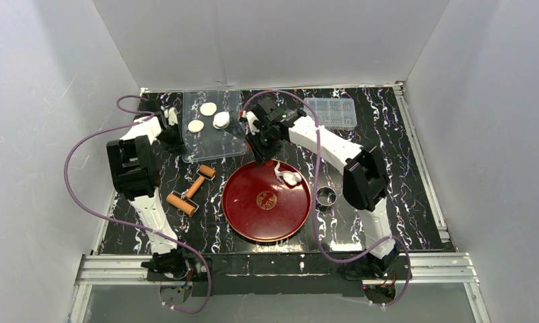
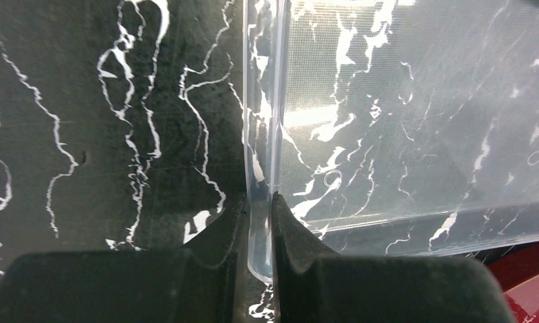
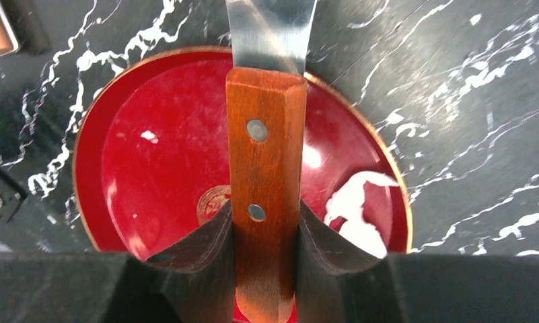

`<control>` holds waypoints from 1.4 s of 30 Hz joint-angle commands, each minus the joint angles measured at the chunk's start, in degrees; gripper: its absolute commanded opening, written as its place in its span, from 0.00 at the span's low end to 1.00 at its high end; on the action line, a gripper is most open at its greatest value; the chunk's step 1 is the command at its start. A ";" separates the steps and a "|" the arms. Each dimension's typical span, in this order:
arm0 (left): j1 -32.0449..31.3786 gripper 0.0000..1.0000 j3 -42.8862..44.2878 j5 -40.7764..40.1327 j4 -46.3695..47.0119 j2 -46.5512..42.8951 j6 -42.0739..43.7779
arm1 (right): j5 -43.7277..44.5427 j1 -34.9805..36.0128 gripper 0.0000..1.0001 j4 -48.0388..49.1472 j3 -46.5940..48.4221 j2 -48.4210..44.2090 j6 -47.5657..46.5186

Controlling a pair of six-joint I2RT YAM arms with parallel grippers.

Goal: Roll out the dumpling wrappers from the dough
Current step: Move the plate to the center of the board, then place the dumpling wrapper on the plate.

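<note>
1. The left end effector (image 2: 260, 208) is pinching the edge of the clear sheet (image 2: 414, 121), with its jaws nearly together on the plastic. Three dumpling wrappers (image 1: 208, 108) are lying on that sheet at the far side of the counter (image 1: 414, 202). Any tug or tilt is risking them sliding together or off the edge.
2. The right end effector (image 3: 266, 225) is clamping the wooden handle of a spatula (image 3: 266, 148) over the red plate (image 3: 91, 168). The ragged dough (image 3: 354, 208) is sitting on the plate near its rim.
3. Coming in too steep, the blade is likely to tear the soft dough or push it over the rim. The smooth handle could also twist in the grip under load.
</note>
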 commanded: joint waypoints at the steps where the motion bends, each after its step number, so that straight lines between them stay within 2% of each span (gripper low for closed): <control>1: -1.27 0.00 -2.97 1.74 -2.83 -2.77 -1.50 | 4.98 0.96 0.01 -2.76 8.10 3.02 -4.48; 9: -1.36 0.00 -5.33 1.54 -2.31 -4.46 -0.16 | 18.01 4.29 0.01 -8.27 22.02 14.47 -13.39; 18: -1.93 0.00 -8.34 1.28 -1.67 -6.35 2.06 | 33.24 9.02 0.01 -1.73 21.16 19.14 -20.49; 24: -1.94 0.00 -8.49 1.49 -1.52 -6.33 1.95 | 40.75 10.95 0.01 2.28 17.25 19.33 -25.95; 33: -1.92 0.00 -7.67 1.24 -1.72 -5.83 2.03 | 46.98 12.83 0.01 5.16 10.16 20.85 -31.47; 39: -1.97 0.00 -7.94 1.38 -1.70 -6.23 2.06 | 57.19 12.93 0.01 10.37 8.85 19.01 -37.21; 42: -1.89 0.00 -7.81 1.31 -1.74 -6.15 2.04 | 58.88 13.29 0.01 14.45 6.29 16.77 -40.78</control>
